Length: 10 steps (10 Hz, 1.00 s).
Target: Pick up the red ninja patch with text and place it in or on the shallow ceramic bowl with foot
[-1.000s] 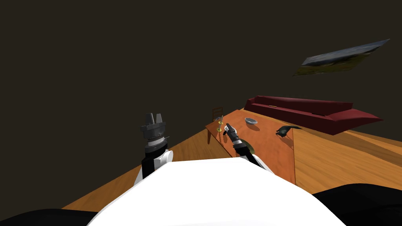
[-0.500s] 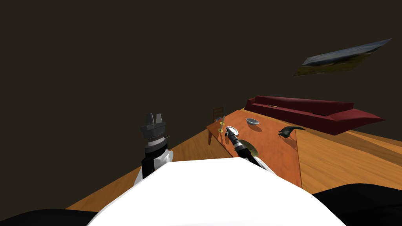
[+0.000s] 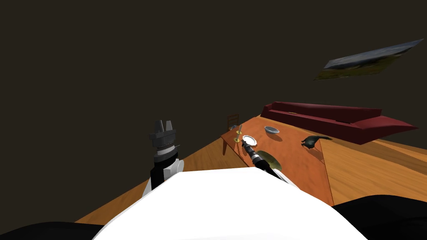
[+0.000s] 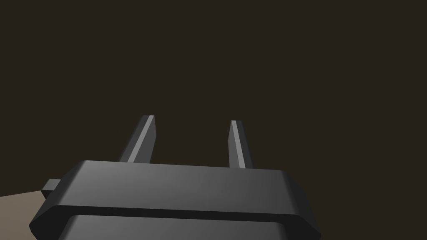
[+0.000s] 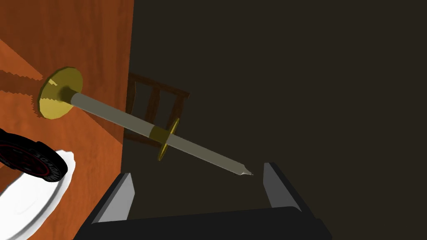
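Looking along my right gripper [image 5: 198, 171], I see its fingers spread wide with nothing between them. Just beside it, the round, dark-rimmed red patch with lettering [image 5: 29, 160] stands tilted beside the shallow white bowl [image 5: 37, 200], which sits on the orange wooden table [image 5: 83, 41]. The patch is round and partly cut off, so it shows no long axis. My left gripper [image 4: 192, 119] hangs raised, fingers apart.
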Tool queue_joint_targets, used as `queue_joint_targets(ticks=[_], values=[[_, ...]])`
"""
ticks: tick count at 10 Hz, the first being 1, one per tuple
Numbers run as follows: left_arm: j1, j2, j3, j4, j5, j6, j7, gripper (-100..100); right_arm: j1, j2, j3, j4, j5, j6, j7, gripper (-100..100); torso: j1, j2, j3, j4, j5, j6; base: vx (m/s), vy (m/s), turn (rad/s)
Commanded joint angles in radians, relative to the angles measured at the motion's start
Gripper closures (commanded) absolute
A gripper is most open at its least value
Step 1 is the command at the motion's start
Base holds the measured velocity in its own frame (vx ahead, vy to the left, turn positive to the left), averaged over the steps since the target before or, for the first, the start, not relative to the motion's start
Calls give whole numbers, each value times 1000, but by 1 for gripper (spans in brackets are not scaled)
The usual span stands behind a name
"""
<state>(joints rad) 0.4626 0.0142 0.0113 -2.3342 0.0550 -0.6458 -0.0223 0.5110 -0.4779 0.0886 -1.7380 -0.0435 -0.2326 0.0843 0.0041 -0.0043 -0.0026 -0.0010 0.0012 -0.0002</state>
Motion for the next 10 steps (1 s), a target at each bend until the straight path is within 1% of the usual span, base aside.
queue_joint_targets(ticks=[1,2,3,4,5,6,7,8,9,10], values=[[0,0,0,0,0,0,0,0,-14,-24,-1,50,-2,45,10,-100,0,0,0,0,0,0,62,66,18],[0,0,0,0,0,0,0,0,-14,-24,-1,54,-2,45,10,-100,0,0,0,0,0,0,54,51,7],[0,0,0,0,0,0,0,0,-18,-45,-4,82,-3,80,20,-100,-1,1,0,0,0,0,64,62,14],[0,0,0,0,0,0,0,0,-18,-45,-4,94,-3,80,20,-100,-1,0,0,0,0,0,62,59,10],[0,0,0,0,0,0,0,0,-24,-66,-8,135,-5,115,29,-100,-1,0,0,0,0,0,82,77,31],[0,0,0,0,0,0,0,0,-24,-66,-8,135,-5,115,29,-100,0,-1,-1,0,0,0,67,64,5],[0,0,0,0,0,0,0,0,-29,-87,-13,177,-6,145,38,-100,0,0,0,0,0,0,73,62,26],[0,0,0,0,0,0,0,0,-29,-87,-13,177,-6,151,38,-100,0,-1,0,0,0,0,63,52,17],[0,0,0,0,0,0,0,0,-35,-108,-19,220,-7,189,47,-100,-1,0,0,0,0,0,87,87,33],[0,0,0,0,0,0,0,0,-41,-127,-25,245,-8,219,56,-100,1,-1,0,0,0,0,106,128,44]])
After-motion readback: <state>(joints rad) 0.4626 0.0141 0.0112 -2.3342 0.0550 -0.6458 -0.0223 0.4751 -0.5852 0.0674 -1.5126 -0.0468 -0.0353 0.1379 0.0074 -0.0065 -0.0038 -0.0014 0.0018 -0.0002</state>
